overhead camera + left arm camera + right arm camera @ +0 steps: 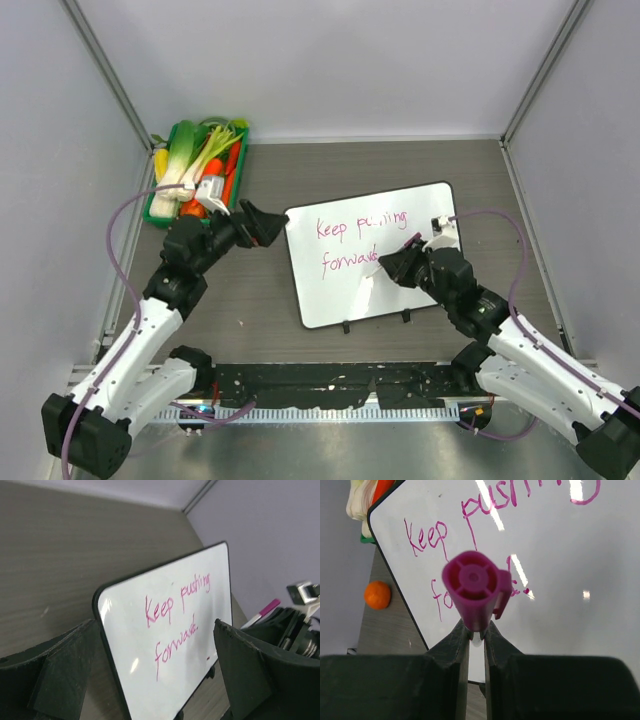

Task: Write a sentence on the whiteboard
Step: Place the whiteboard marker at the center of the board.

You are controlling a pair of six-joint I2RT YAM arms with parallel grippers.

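Whiteboard (345,295): standing propped up in the middle of the worktop (250,290), slightly skewed, with its clipped edge facing the arm bases so both arms are reaching it easily.
Writing (345,228): "Keep pushing forward." is showing in magenta over two lines, so the sentence is looking finished.
Right claw (392,262): clamping tight on the marker (472,585), with the butt end pointing back at the wrist and the tip slanting down just past the last word. I cannot tell whether it is touching.
Left claw (272,228): gaping wide and gripping nothing, hovering at the board's left corner, not steadying the board.
Vegetable tray (153,212): sitting at the far left, well apart from the board and not getting in the way.
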